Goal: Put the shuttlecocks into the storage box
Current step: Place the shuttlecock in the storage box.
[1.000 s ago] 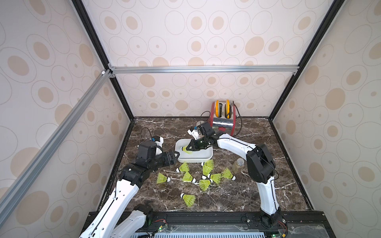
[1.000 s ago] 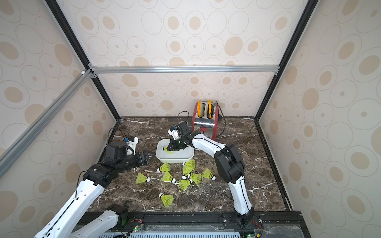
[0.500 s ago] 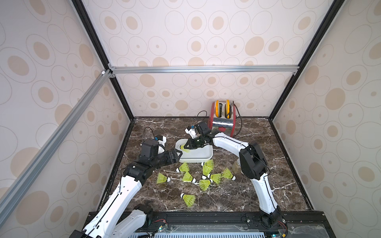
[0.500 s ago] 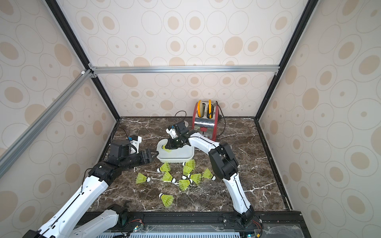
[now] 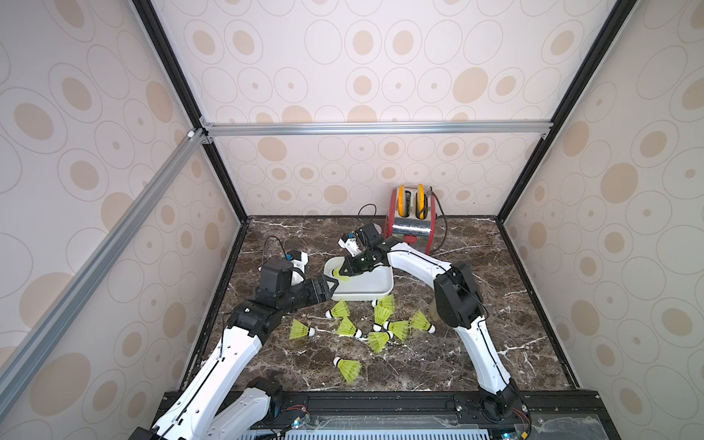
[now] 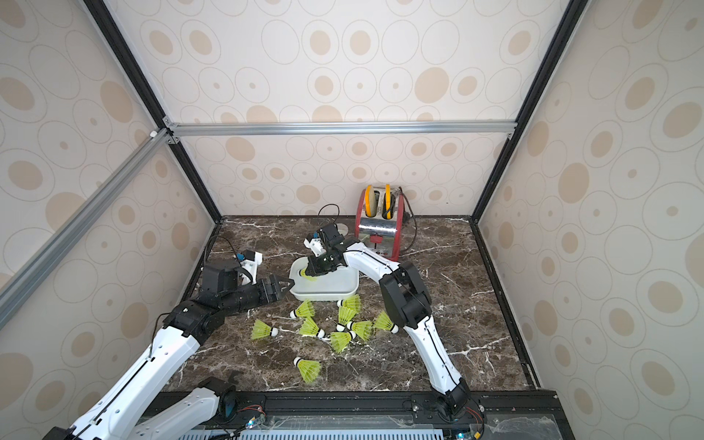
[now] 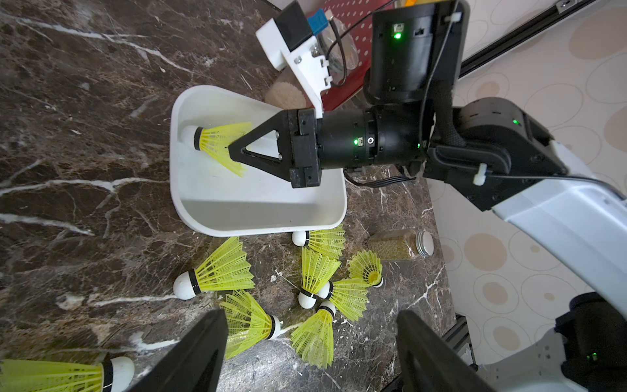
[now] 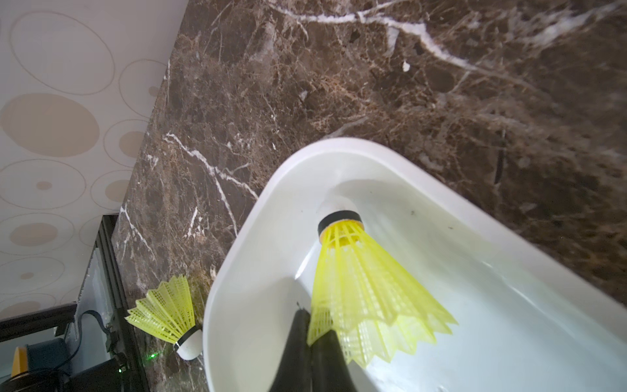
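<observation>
The white storage box [image 5: 365, 295] [image 6: 324, 294] sits mid-table. My right gripper [image 5: 344, 272] [image 8: 310, 325] reaches into its far-left corner, shut on the skirt edge of one yellow-green shuttlecock [image 5: 339, 273] [image 7: 217, 142] [image 8: 359, 281], whose white tip rests against the box wall. My left gripper [image 5: 331, 284] [image 7: 310, 315] stands open with nothing in it just left of the box rim [image 7: 258, 231]. Several more shuttlecocks lie on the marble in front of the box, among them one [image 5: 339, 309], a second [image 5: 301, 329] and a third [image 5: 348, 367] nearest the front edge.
A red and chrome toaster [image 5: 411, 224] stands at the back wall behind the box. A small jar [image 7: 400, 244] stands upright by the right arm's elbow. Patterned walls close in the table on three sides.
My right gripper has carried the shuttlecock a little further left inside the box. The left arm has edged right, toward the box's left rim, still open.
</observation>
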Robot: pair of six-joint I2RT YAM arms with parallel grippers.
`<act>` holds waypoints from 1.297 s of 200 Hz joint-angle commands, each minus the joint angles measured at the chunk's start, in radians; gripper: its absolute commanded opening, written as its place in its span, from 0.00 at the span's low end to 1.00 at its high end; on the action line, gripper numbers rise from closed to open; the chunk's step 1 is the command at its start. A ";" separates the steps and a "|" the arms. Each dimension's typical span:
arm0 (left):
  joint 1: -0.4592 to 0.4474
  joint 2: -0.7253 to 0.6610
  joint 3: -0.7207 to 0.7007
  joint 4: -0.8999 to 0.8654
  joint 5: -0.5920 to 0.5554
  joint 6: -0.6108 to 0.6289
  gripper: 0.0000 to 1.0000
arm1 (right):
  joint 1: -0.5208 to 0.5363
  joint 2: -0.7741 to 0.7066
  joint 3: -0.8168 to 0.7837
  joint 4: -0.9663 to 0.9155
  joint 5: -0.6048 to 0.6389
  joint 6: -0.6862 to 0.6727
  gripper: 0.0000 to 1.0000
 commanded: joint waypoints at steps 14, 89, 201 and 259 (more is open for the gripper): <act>-0.005 -0.030 -0.002 0.017 -0.006 -0.026 0.81 | 0.005 0.029 0.031 -0.040 0.022 -0.028 0.10; -0.005 -0.024 -0.010 0.060 0.009 -0.065 0.81 | 0.005 0.046 0.080 -0.116 0.106 -0.070 0.30; -0.005 -0.037 -0.011 -0.004 0.007 -0.051 0.81 | 0.001 -0.082 0.074 -0.152 0.185 -0.091 0.56; -0.005 -0.064 0.041 -0.157 0.010 -0.029 0.82 | -0.005 -0.254 -0.027 -0.175 0.217 -0.089 0.55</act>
